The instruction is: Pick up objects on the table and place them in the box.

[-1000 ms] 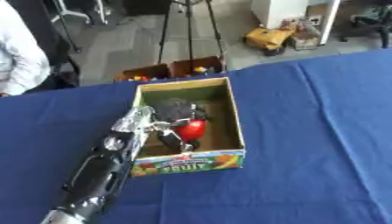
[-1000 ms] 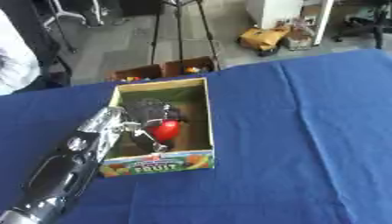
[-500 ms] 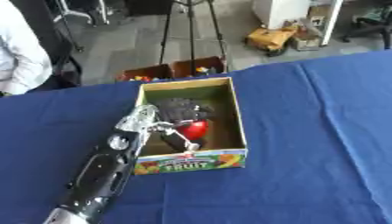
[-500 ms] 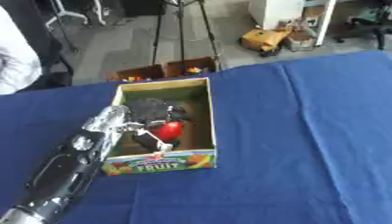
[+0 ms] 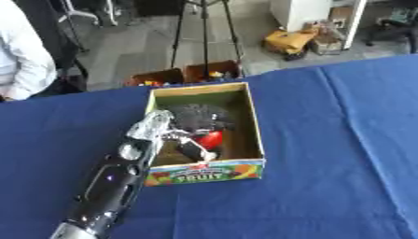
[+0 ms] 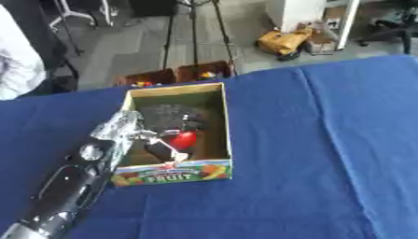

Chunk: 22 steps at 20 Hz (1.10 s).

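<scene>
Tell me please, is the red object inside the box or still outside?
Inside: the red object lies within the box walls, beside the left hand.

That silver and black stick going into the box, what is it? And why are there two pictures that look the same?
That stick is a robot's left arm. Its left hand is down inside the cardboard box, right by something red. The fingers do not hold it. The box has the word FRUIT on its front and sits on a table with a blue cloth. The two pictures come from the robot's two eyes in its head, looking down, so they are almost the same. The other hand is not in the pictures.
</scene>
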Tool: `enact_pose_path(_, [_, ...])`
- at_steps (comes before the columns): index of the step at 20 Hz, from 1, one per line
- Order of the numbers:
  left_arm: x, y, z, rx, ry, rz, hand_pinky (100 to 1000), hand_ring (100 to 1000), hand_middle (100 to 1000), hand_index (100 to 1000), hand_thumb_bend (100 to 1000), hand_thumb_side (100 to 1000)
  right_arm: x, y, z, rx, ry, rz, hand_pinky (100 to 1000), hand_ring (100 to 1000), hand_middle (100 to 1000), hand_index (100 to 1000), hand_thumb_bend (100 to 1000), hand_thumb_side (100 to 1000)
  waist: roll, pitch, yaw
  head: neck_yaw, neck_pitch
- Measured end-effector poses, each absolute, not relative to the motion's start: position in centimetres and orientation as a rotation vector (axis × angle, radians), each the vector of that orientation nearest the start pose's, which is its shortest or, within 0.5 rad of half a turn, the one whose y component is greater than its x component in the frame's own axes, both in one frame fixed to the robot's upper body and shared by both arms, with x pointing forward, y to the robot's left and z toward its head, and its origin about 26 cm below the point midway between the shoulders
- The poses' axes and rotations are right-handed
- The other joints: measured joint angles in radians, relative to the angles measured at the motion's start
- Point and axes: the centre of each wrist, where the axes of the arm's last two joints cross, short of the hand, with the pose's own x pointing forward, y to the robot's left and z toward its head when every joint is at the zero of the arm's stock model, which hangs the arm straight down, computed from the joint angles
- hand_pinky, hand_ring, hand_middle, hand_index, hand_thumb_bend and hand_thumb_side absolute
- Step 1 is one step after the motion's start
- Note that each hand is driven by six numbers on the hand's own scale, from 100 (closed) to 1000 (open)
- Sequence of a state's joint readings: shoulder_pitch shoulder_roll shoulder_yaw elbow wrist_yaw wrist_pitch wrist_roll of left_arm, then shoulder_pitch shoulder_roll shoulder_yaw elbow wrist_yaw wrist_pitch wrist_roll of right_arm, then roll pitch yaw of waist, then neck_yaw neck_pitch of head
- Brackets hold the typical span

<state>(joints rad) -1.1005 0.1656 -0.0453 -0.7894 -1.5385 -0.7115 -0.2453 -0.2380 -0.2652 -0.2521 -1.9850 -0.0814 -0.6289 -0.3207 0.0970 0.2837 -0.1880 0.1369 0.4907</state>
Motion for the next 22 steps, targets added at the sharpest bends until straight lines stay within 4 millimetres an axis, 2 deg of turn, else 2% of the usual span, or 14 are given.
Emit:
enact_pose_path(1, [49.9, 16.3, 20.0, -1.104, 1.851, 2.628, 1000, 1000, 910, 1000, 100, 786, 28.9, -32.1, 19.0, 0.39, 3.325, 0.339, 769, 819, 466, 768, 100, 679, -0.001, 0.0, 0.002, 0.0, 0.0])
enact_pose_path(2, [49.9, 16.3, 20.0, -1.09, 1.87, 2.622, 1000, 1000, 908, 1000, 100, 958, 28.9, -32.1, 19.0, 0.39, 3.325, 0.339, 769, 818, 466, 768, 100, 679, -0.001, 0.0, 0.003, -0.001, 0.0])
enact_pose_path(3, [49.8, 16.3, 20.0, -1.072, 1.894, 2.615, 1000, 1000, 901, 1000, 100, 783, 28.9, -32.1, 19.0, 0.39, 3.325, 0.339, 769, 818, 466, 768, 100, 678, -0.001, 0.0, 0.003, -0.003, 0.0])
enact_pose_path(8, [49.4, 16.4, 21.3, -0.959, 2.077, 2.525, 963, 965, 869, 1000, 100, 778, 28.9, -32.1, 19.0, 0.39, 3.322, 0.343, 769, 817, 468, 768, 100, 678, -0.002, 0.001, 0.011, -0.016, 0.002])
enact_pose_path(9, [49.3, 16.6, 21.8, -0.938, 2.123, 2.499, 920, 945, 856, 1000, 100, 793, 28.9, -32.1, 19.0, 0.39, 3.321, 0.345, 768, 816, 469, 767, 100, 678, -0.002, 0.0, 0.011, -0.021, 0.003])
enact_pose_path(15, [48.4, 18.7, 25.5, -0.806, 2.493, 2.327, 832, 901, 828, 997, 100, 794, 28.8, -32.3, 18.8, 0.4, 3.32, 0.359, 767, 814, 471, 767, 100, 679, -0.008, -0.004, 0.027, -0.051, 0.024])
enact_pose_path(16, [48.2, 19.1, 26.2, -0.78, 2.547, 2.301, 826, 900, 828, 997, 100, 828, 28.8, -32.3, 18.8, 0.403, 3.319, 0.362, 767, 814, 471, 766, 100, 681, -0.008, -0.005, 0.029, -0.054, 0.028])
enact_pose_path(17, [47.9, 19.5, 27.0, -0.756, 2.598, 2.274, 821, 897, 826, 997, 100, 783, 28.8, -32.3, 18.8, 0.405, 3.317, 0.366, 766, 813, 471, 766, 100, 681, -0.009, -0.005, 0.031, -0.057, 0.029])
enact_pose_path(22, [45.9, 21.5, 30.7, -0.616, 2.788, 2.113, 747, 866, 801, 987, 100, 765, 28.7, -32.4, 18.7, 0.409, 3.31, 0.38, 764, 810, 474, 764, 100, 685, -0.022, -0.006, 0.044, -0.067, 0.037])
